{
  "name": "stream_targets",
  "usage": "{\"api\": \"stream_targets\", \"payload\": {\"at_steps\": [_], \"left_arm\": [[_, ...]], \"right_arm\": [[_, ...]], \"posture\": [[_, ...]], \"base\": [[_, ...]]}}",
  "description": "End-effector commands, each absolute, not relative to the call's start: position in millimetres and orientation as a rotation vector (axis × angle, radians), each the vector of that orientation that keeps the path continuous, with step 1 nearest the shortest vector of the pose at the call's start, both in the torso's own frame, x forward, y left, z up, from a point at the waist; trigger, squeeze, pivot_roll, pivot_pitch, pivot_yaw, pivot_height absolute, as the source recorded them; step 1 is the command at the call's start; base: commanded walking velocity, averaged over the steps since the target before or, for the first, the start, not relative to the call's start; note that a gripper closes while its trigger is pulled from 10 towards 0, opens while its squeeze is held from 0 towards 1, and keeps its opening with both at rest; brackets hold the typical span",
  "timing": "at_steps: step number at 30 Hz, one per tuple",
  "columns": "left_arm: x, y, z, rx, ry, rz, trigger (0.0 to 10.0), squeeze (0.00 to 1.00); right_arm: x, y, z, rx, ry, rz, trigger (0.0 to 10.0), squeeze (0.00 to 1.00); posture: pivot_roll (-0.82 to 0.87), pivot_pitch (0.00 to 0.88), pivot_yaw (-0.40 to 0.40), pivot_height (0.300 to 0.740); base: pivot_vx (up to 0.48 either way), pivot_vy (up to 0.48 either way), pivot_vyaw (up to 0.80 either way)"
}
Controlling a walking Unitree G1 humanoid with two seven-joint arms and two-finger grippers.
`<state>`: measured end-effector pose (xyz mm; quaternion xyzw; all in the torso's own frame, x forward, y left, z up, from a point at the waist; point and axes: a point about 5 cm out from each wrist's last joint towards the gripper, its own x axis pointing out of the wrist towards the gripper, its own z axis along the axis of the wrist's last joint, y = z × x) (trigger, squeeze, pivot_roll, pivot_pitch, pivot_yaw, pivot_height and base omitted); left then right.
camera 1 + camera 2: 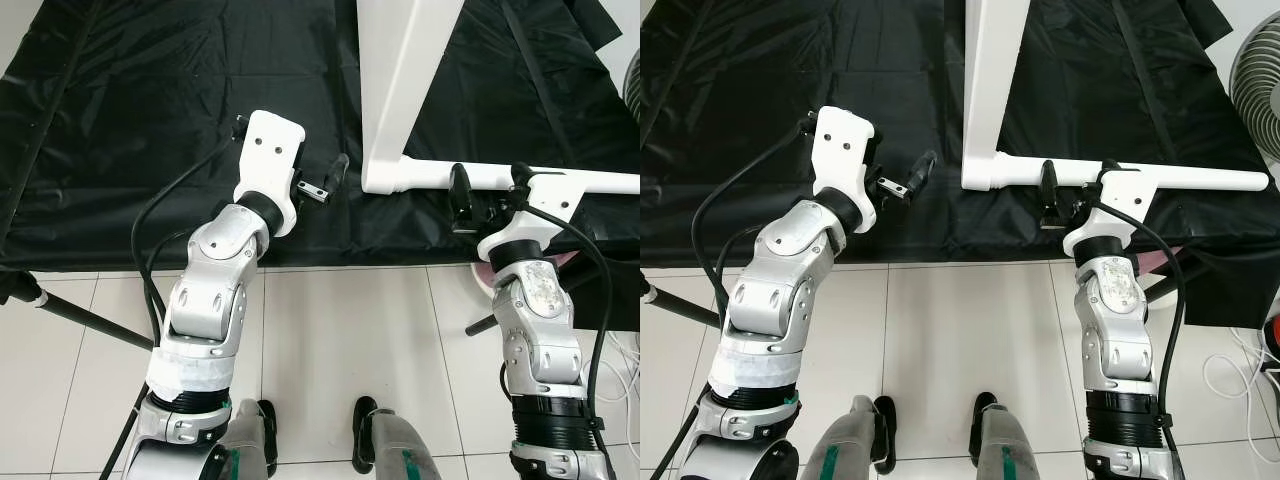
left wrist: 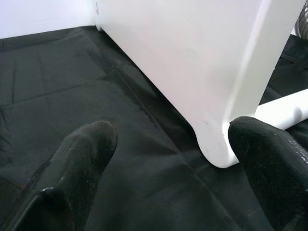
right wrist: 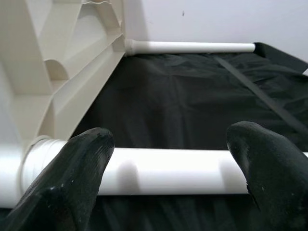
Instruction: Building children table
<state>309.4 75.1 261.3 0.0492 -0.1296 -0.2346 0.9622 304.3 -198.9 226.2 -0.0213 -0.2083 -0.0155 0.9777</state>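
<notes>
A white table top (image 1: 400, 80) stands on its edge on a black sheet (image 1: 150, 120). Its ribbed underside (image 3: 72, 62) faces the right wrist camera. One white tube leg (image 1: 600, 181) is fixed at the near corner and runs out to the right. A second leg (image 3: 192, 47) sticks out at the far corner. My right gripper (image 1: 490, 188) is open and is at the near leg close to its socket, with the fingers spaced along the leg. My left gripper (image 2: 173, 144) is open just left of the table's near corner (image 2: 216, 149), one finger (image 1: 338, 172) almost touching it.
The black sheet ends at white floor tiles (image 1: 350, 330) where I stand. A black pole (image 1: 70, 310) slants across the floor on the left. A fan (image 1: 1255, 90) stands at the far right, with cables (image 1: 1230, 380) on the floor below it.
</notes>
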Motion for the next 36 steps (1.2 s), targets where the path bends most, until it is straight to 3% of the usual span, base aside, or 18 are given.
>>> {"api": "stream_targets", "payload": {"at_steps": [1, 14, 26, 36], "left_arm": [[311.9, 80.7, 257.2, 0.113, -0.256, -0.403, 10.0, 0.00], [321.0, 92.3, 264.1, 0.100, -0.286, -0.365, 10.0, 0.00], [324.7, 91.3, 262.7, 0.120, -0.297, -0.355, 10.0, 0.00], [329.3, 104.9, 250.2, 0.082, -0.283, -0.296, 10.0, 0.00]], "right_arm": [[307.1, -205.5, 229.0, -0.054, -0.431, -0.072, 10.0, 0.00], [325.7, -200.5, 243.3, -0.041, -0.466, -0.102, 10.0, 0.00], [325.8, -201.0, 240.0, -0.059, -0.464, -0.104, 10.0, 0.00], [327.9, -189.7, 234.1, -0.105, -0.457, -0.045, 10.0, 0.00]], "posture": [[0.01, 0.211, 0.030, 0.740], [0.00, 0.206, 0.025, 0.740], [-0.02, 0.200, 0.021, 0.740], [-0.05, 0.108, 0.025, 0.740]], "base": [[0.000, 0.000, 0.00], [0.000, 0.000, 0.00], [0.000, 0.000, 0.00], [0.000, 0.000, 0.00]]}}
